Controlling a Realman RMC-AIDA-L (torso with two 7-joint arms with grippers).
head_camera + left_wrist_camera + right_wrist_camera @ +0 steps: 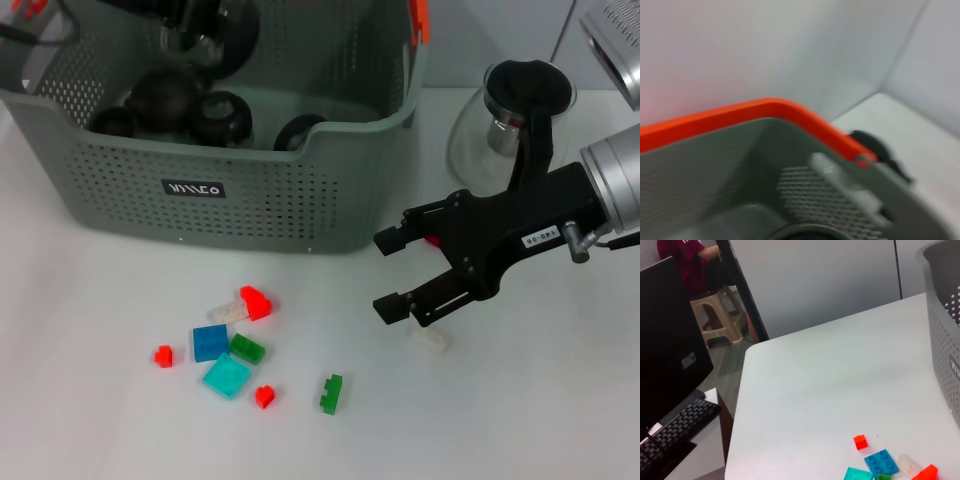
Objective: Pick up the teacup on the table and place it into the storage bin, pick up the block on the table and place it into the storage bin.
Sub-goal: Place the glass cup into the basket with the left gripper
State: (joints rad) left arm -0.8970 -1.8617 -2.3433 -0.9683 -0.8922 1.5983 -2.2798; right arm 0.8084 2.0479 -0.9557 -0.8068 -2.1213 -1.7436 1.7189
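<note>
grey-green perforated storage bin [250, 190] stands upright at the bench's back, dark round teacups [222, 117] inside it; small coloured blocks [228, 375] lie scattered on the bench just before it.

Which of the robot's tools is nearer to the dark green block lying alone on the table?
Right. The right tool hangs open a short way from the dark green block. The left tool is over the storage bin, far behind it.

Office — monitor [670, 340], keyboard [675, 432], partition wall [815, 280].
</note>
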